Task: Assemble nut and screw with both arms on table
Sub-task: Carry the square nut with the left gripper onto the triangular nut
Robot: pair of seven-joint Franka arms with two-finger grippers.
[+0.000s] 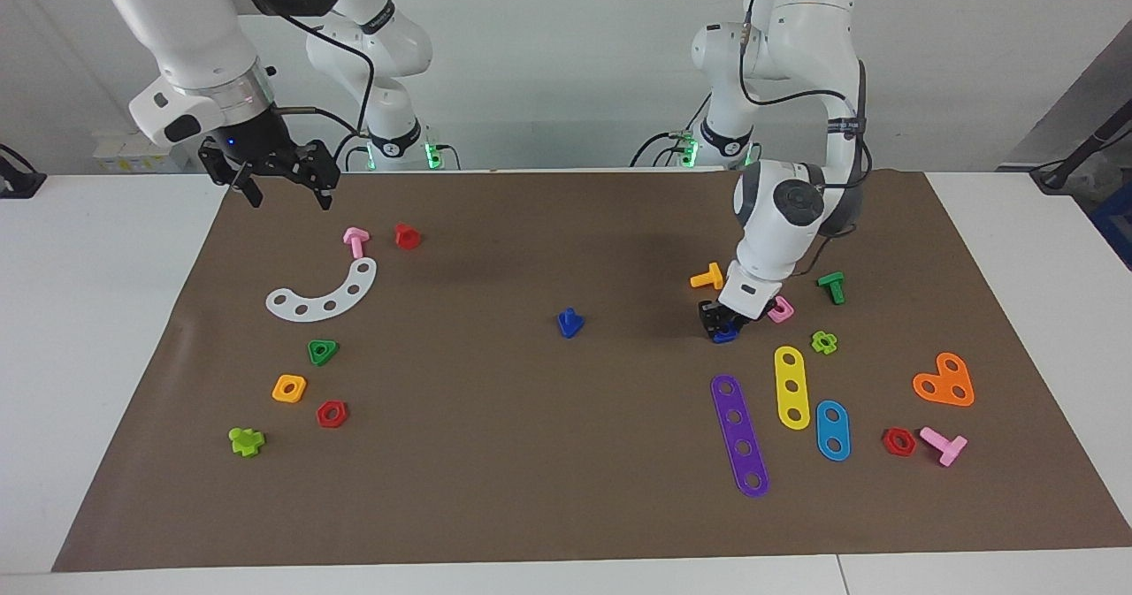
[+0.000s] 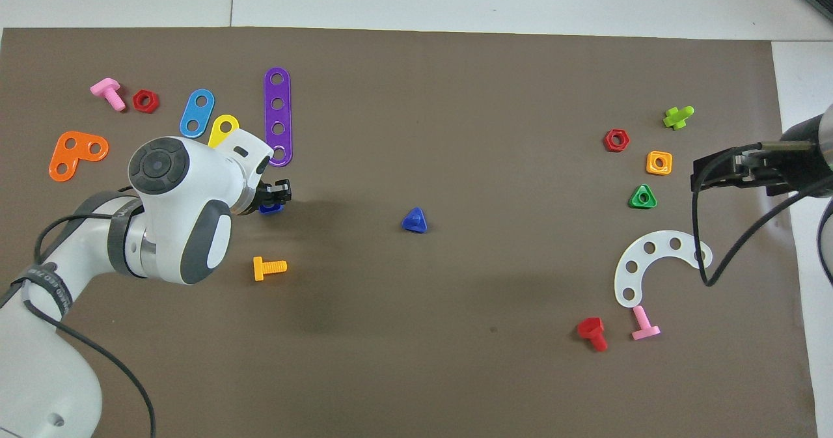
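Note:
The blue nut (image 1: 725,334) (image 2: 271,208) is held just off the brown mat of the table (image 1: 531,453) by my left gripper (image 1: 718,324) (image 2: 276,202), which is shut on it. It hangs beside the orange bolt (image 1: 707,276) and the pink square nut (image 1: 781,310). The blue screw (image 1: 570,322) (image 2: 414,220), with its triangular head, stands alone on the middle of the mat. My right gripper (image 1: 283,190) (image 2: 706,172) waits open and empty in the air over the mat's edge at the right arm's end.
Purple (image 1: 740,436), yellow (image 1: 791,386) and blue (image 1: 832,430) strips lie farther from the robots than the left gripper. A white curved strip (image 1: 325,293), a green triangular nut (image 1: 323,351), an orange nut (image 1: 289,388) and a red nut (image 1: 332,414) lie at the right arm's end.

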